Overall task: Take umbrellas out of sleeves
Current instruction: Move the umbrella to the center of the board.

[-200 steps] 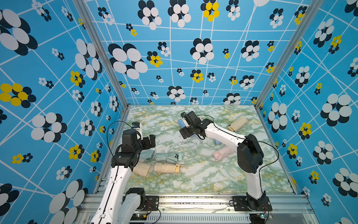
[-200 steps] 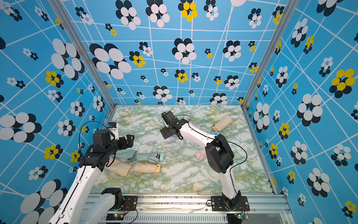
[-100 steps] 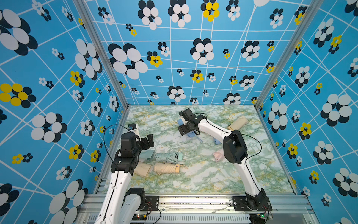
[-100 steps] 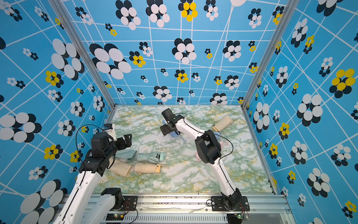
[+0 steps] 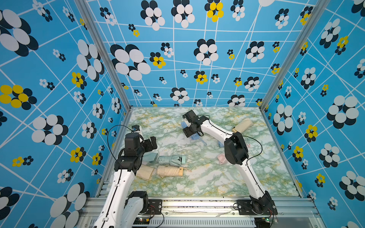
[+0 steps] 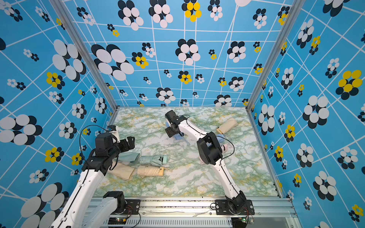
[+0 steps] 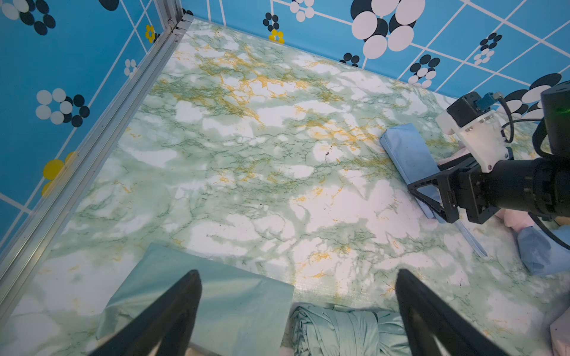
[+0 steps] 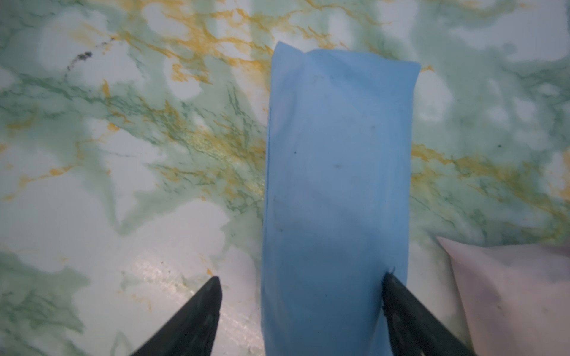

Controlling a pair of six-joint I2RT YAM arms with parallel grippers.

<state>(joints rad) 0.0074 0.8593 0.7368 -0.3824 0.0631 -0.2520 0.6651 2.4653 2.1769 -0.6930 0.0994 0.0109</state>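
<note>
Toward the far middle of the marble table [image 5: 207,183], your right gripper [image 8: 300,277] sat low over the blue sleeve [image 8: 336,169], jaws spread to either side of it. One fingertip [image 8: 398,296] touched the sleeve's long edge. The other fingertip [image 8: 206,296] stood off it with bare table between, so nothing was gripped. A pink sleeve [image 8: 509,283] lay just beside the blue one, on the touching finger's side. Your left gripper [image 7: 297,272] hung wide apart and unladen above the mint sleeve [image 7: 200,296] and the mint umbrella [image 7: 336,333], which lay just beside each other near the table's left edge. Nearer the front, the beige sleeve [image 5: 145,171] and beige umbrella [image 5: 169,170] lay in the same fashion. You had a broad bare stretch of table from the mint sleeve up to the far left corner, bounded by the aluminium rail [image 7: 77,160], and another across the front middle, between the two arm bases. The far beige sleeve [image 5: 243,125] lay near the right wall, well apart from both grippers.
</note>
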